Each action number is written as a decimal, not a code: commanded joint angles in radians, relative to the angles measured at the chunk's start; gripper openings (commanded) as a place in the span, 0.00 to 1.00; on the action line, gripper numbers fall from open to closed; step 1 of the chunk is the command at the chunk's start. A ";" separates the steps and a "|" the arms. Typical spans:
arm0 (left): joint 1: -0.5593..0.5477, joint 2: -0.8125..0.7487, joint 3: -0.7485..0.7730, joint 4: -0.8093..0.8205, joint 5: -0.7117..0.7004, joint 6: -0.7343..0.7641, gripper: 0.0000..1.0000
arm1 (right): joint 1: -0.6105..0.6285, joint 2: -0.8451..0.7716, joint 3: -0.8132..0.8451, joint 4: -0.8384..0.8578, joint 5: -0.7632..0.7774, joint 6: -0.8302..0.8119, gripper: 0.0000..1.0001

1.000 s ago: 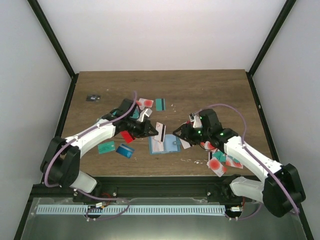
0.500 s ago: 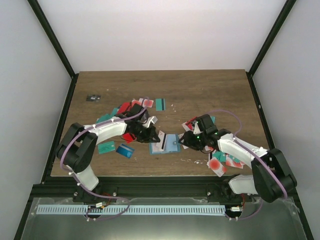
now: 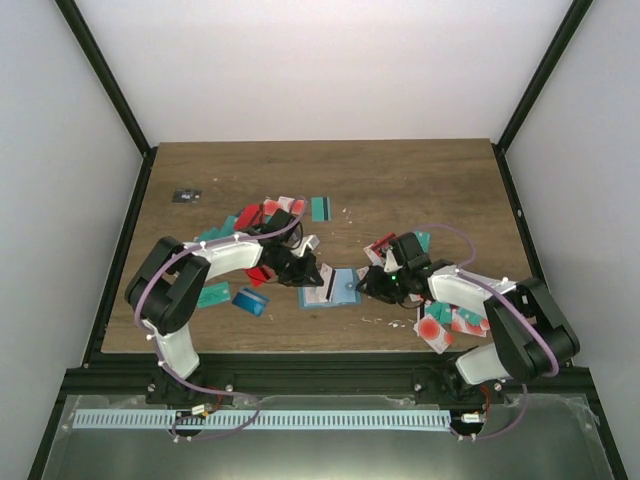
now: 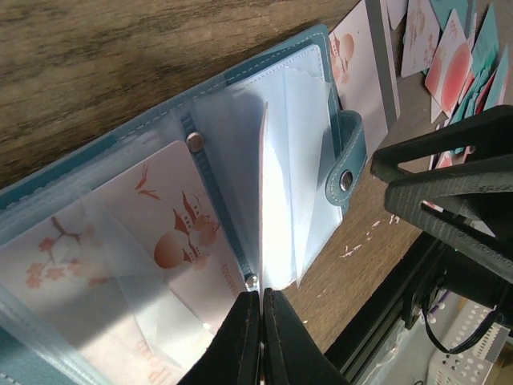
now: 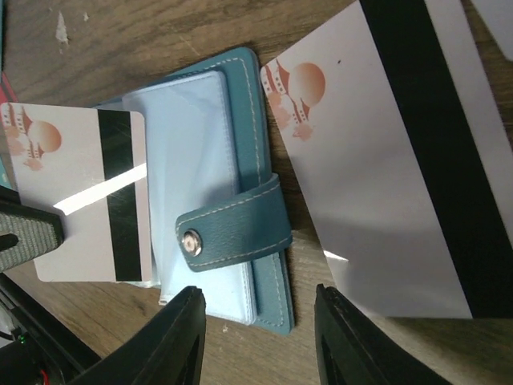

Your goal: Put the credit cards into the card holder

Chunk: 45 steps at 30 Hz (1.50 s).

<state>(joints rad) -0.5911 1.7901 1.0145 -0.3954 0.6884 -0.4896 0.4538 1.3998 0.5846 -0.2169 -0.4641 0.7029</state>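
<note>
**A:** Where's the holder?

**B:** Near the middle of the brown wooden table (image 3: 400, 180). The teal-blue soft book-style card holder (image 3: 335, 288) lies open, its clear sleeves (image 4: 304, 160) fanned up.

**A:** And the arms?

**B:** The left gripper (image 4: 262, 301) is clamped on a white plastic card with a black stripe (image 5: 80, 192), held edge-on over the sleeves. The right gripper (image 5: 258, 301) has its jaws apart, astride the holder's snap-tab edge.

**A:** Which step?

**B:** Insertion, I'd say. Next, the card's edge must meet one pocket mouth while the holder is kept from sliding.

We see a dark brown wooden tabletop (image 3: 400, 180), closed in by plain white walls (image 3: 320, 70) and slanting black frame posts (image 3: 105, 75), evenly lit.
</note>
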 commanded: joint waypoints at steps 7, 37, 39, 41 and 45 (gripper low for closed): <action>-0.028 0.047 0.021 0.063 -0.008 -0.008 0.04 | -0.012 0.102 -0.014 0.118 -0.079 -0.022 0.36; -0.060 0.069 -0.047 0.150 -0.123 -0.195 0.04 | -0.012 0.116 -0.089 0.231 -0.217 0.058 0.31; -0.066 0.066 -0.057 0.154 -0.126 -0.200 0.04 | -0.012 0.117 -0.093 0.236 -0.221 0.064 0.30; -0.073 0.064 -0.063 0.157 -0.126 -0.203 0.04 | -0.012 0.117 -0.096 0.242 -0.224 0.070 0.30; -0.087 0.064 -0.071 0.165 -0.122 -0.203 0.04 | -0.012 0.117 -0.097 0.249 -0.227 0.077 0.30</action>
<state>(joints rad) -0.6548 1.8389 0.9756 -0.2062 0.6125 -0.6811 0.4419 1.5085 0.4984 0.0223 -0.6685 0.7647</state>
